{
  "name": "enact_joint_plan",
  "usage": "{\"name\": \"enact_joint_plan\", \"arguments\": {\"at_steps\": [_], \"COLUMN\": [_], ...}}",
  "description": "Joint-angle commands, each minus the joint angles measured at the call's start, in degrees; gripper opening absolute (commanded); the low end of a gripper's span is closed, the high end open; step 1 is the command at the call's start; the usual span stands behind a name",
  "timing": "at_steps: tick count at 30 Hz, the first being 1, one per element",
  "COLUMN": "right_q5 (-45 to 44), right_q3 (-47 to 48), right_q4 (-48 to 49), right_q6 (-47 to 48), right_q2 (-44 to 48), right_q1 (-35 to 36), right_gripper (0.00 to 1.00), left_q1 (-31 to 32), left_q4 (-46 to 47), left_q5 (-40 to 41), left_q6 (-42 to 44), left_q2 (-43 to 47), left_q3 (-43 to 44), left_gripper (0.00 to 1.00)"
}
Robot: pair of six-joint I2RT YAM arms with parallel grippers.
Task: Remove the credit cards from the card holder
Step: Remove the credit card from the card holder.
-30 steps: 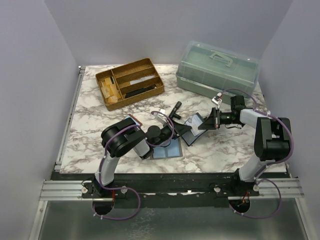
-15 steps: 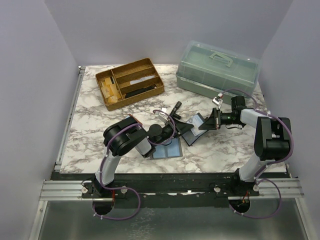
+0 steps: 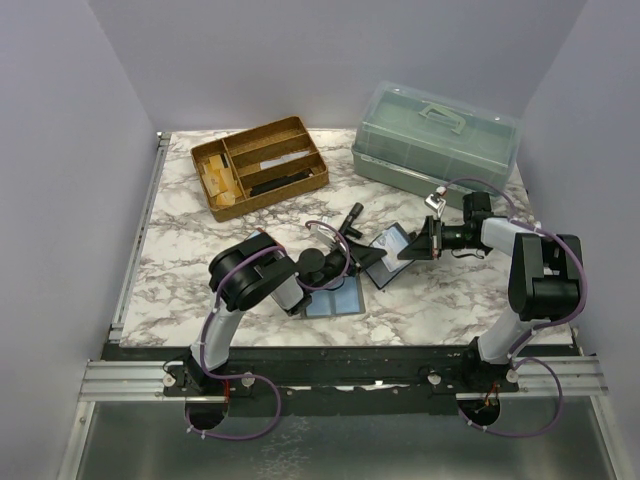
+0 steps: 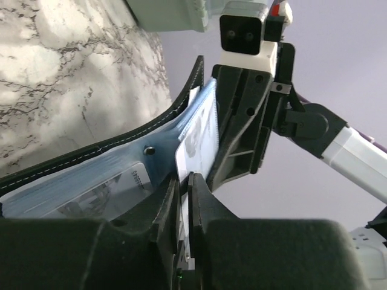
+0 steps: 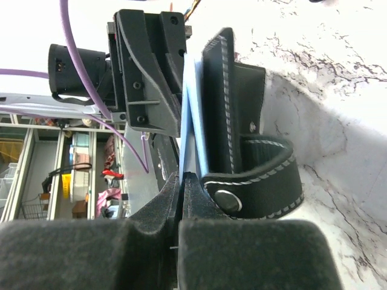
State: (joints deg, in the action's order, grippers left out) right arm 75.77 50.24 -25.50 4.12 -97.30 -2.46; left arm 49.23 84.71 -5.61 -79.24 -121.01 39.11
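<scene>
The card holder (image 3: 386,246) stands open at mid-table (image 3: 190,255), propped between the two arms. The right gripper (image 5: 181,175) is pressed together on the thin light-blue inner leaf at the holder's far edge, with the black stitched cover and its snap strap just beside its fingers. The left gripper (image 4: 184,177) comes in from the opposite side with its jaws narrow, pinching the edge of a pale credit card (image 4: 192,142) that sits partly in a clear pocket. An open folder with two light-blue panels lies flat by the left arm, near the holder.
</scene>
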Motion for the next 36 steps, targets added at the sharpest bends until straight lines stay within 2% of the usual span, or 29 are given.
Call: {"name": "enact_joint_plan", "arguments": {"at_steps": [1, 14, 32, 36], "right_q5": [2.99, 2.74, 4.17, 4.84], "right_q3": [0.88, 0.63, -0.32, -0.15], "right_q4": [-0.85, 0.05, 2.06, 1.6], "right_q6": [0.1, -0.73, -3.51, -2.98], "right_q2": [-0.27, 0.18, -2.31, -2.71], "right_q1": [-0.16, -1.03, -4.69, -5.23], "right_gripper": [0.0, 0.0, 0.0, 0.03], "left_q1": [-0.01, -0.53, -1.15, -1.33], "left_q4": [10.13, 10.12, 10.11, 10.12], "left_q5": [0.03, -0.51, -4.0, -4.23], "left_q6": [-0.29, 1.36, 1.72, 1.72], "left_q2": [-0.43, 0.75, -1.62, -1.85], "left_q3": [0.69, -3.31, -3.31, -3.55], "left_gripper": [0.02, 0.0, 0.0, 0.0]}}
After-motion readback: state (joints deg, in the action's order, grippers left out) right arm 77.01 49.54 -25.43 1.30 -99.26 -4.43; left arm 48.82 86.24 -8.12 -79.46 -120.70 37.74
